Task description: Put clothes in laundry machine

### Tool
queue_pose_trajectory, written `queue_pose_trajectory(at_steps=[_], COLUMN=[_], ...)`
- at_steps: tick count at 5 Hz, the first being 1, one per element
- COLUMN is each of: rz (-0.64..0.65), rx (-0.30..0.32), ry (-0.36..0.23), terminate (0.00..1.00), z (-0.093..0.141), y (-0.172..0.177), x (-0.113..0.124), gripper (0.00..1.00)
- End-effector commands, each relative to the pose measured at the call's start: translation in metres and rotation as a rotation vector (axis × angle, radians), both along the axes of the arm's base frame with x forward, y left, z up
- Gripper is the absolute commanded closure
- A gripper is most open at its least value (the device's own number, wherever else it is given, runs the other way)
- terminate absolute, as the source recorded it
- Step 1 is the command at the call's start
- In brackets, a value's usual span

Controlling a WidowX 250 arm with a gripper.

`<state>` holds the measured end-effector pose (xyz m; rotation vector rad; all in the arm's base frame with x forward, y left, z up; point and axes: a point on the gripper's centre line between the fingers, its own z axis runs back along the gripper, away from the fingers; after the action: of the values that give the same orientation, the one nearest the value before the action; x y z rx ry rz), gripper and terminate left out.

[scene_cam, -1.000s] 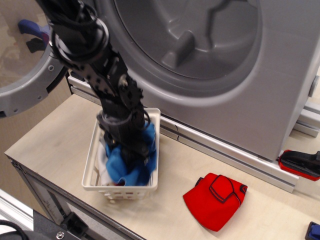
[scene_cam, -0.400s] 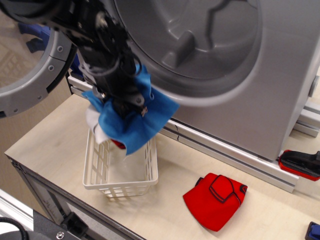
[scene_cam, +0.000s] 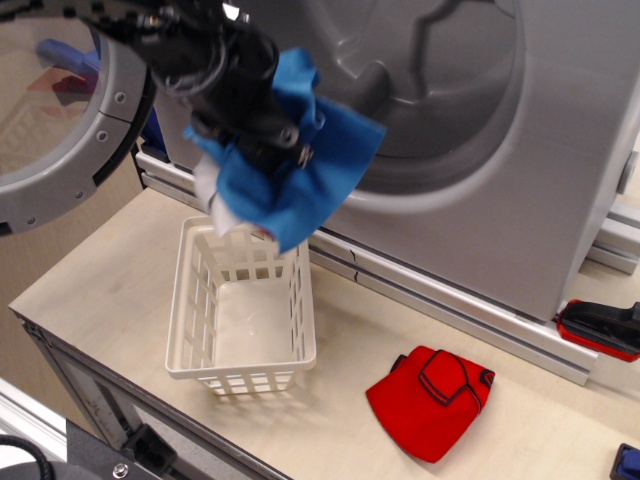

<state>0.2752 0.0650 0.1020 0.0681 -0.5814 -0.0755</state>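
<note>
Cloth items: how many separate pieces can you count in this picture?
3: a blue cloth and a white cloth hanging from the arm above the basket, and a red garment on the table; more may be hidden.

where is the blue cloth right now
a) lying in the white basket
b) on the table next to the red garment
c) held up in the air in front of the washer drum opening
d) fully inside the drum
c: the blue cloth hangs from the tool above the white basket, which holds no clothes, in front of the washer drum opening and not yet inside it.
</note>
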Motion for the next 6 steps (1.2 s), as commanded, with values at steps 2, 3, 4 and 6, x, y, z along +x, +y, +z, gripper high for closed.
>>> queue_pose_trajectory(at_steps=[2,3,4,6], rz=[-0.052,-0.022,0.009,0.084], rx=[-0.085,-0.072,-0.06,-0.081], ry=[-0.184,-0.242,-0.288,-0.326], terminate=[0.0,0.0,0.0,0.0], z=[0.023,0.02,0.02,0.008], y=[-0.01,-0.013,-0.014,-0.015], x=[0.061,0.085,0.104,0.128], gripper=[1.0,1.0,1.0,1.0])
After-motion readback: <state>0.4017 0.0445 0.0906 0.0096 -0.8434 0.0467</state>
